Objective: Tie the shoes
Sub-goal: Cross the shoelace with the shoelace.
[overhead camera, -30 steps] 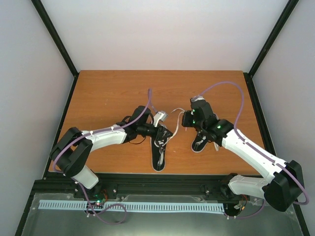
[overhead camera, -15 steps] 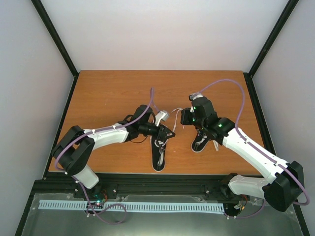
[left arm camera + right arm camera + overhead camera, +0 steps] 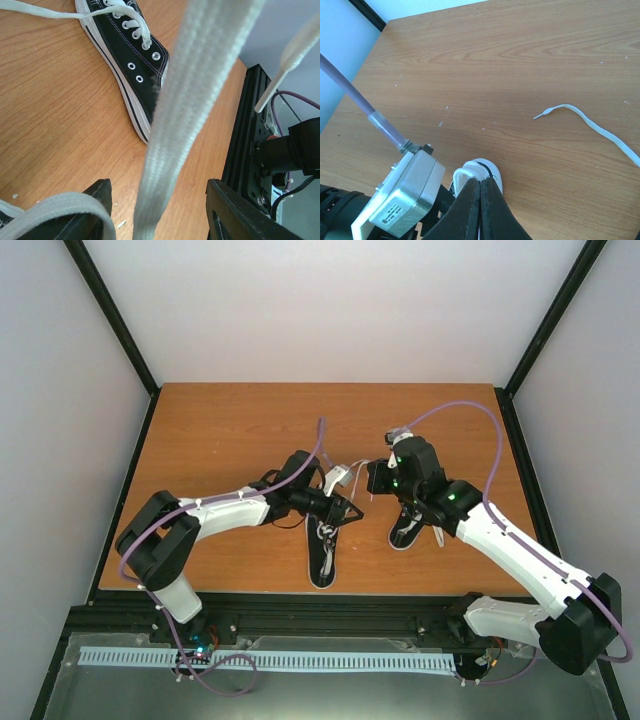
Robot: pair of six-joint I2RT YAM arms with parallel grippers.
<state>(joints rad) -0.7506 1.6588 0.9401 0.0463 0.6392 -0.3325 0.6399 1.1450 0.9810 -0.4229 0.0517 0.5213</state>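
The shoes [image 3: 322,558] lie side by side mid-table [image 3: 220,440]. The nearer one's long axis runs near-to-far, heel seemingly toward the near edge. They are judged light and soft-sided. The limp, flat laces [image 3: 190,100] are best pinched near their ends. The left gripper [image 3: 159,192] is spread around one lace, and the right gripper [image 3: 480,183] is clamped on a lace fold [image 3: 471,174].

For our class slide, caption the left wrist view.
White lace passes through open left gripper; black shoe lies beyond.
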